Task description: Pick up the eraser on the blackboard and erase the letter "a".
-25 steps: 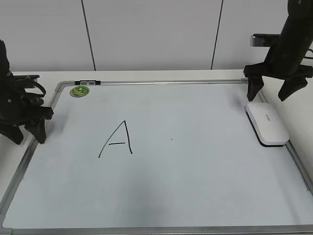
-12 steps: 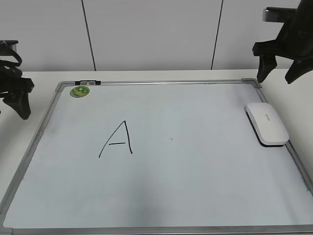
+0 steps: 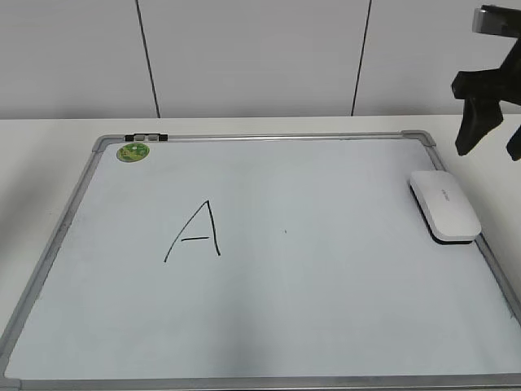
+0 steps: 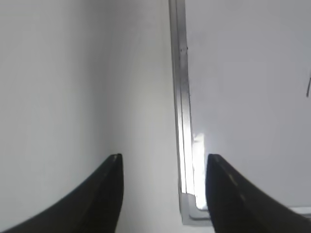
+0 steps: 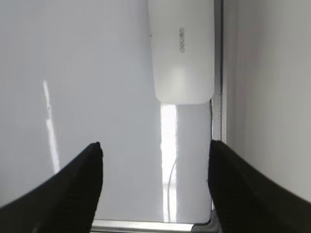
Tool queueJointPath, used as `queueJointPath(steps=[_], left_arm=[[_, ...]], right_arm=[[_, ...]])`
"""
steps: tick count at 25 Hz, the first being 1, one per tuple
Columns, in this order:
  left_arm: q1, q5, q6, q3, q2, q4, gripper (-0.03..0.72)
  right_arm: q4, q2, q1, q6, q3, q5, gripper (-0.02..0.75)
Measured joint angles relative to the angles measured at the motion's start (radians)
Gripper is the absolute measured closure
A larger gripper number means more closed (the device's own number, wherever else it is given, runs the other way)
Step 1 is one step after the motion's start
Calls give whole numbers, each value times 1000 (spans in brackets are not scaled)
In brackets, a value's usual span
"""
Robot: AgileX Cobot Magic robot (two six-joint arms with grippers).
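Blackboard (image 3: pixel 326 326): large white board in a grey metal frame, lying flat on the white desk (image 3: pixel 49 130); rounded grey corner pieces at the far corners.
Eraser (image 3: pixel 444 205): white glossy block with a dark underside, resting on the board close against the right frame rail; small grey lettering on its top. In the right wrist view the eraser (image 5: pixel 181 48) lies at the top of the picture, its long side parallel to the frame.
Capital "A" (image 3: pixel 195 232): black marker, left of the board's centre, well apart from the eraser.
Letter "a": no small lowercase letter can be made out on the board; only a tiny dark speck (image 3: pixel 285 231) shows near the middle.
Magnet (image 3: pixel 133 151): round, green, in the far left corner of the board.
Clip (image 3: pixel 146 138): small dark and silver piece on the top frame rail, just beside the magnet.
Right gripper (image 3: pixel 491 134): raised above the desk past the board's far right corner, fingers apart, holding nothing; not touching the eraser.
Left gripper (image 4: pixel 163 194): outside the exterior view; its own camera shows the fingers spread, empty, over the board's left frame rail (image 4: pixel 181 97) and the bare desk beside it.
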Motion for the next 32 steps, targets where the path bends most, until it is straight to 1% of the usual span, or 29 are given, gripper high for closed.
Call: queueJointPath(steps=[1,2,4,5,8,10,12,13,14,15,18,21,26,27,29,32], left_arm=[[0,0,0,32,-35,0,295],[0,0,0,72,-77,0,297],[0,-5,0,154,-162,-10,299],[0,-9,0,186,-198,-10,299],[0,-14,0,285,-327,-22,300],[0,-19,0,347,-410,-22,300],[-2,-19,0,399,-499,-22,300],[-10,-19,0,425,-548,-22,300],[-19,-19,0,451,-599,-22,300],[-33,-19,0,472,-649,-18,300],[-79,-10,-11,542,-792,2,300],[-106,7,-26,587,-940,24,300],[-115,41,-34,625,-1160,42,308],[-119,46,-34,636,-1188,44,311],[-128,53,-36,653,-1242,52,316],[-148,53,-38,689,-1287,75,319]], right_arm=[[1,-5,0,0,10,0,236],[3,-58,22,0,60,-9,236],[5,-95,41,0,91,-18,236],[8,-150,70,0,146,-33,236],[11,-261,119,0,247,-52,236],[11,-311,135,4,287,-60,236],[13,-431,167,21,379,-90,236],[13,-475,176,25,411,-103,236],[13,-475,176,25,411,-103,236],[16,-588,189,32,496,-135,236],[18,-724,190,34,601,-153,236],[16,-877,190,36,711,-155,236],[16,-1129,190,37,841,-137,236],[16,-1129,190,37,841,-137,236],[2,-1258,190,37,866,-88,236],[-42,-1358,190,37,867,-40,236]])
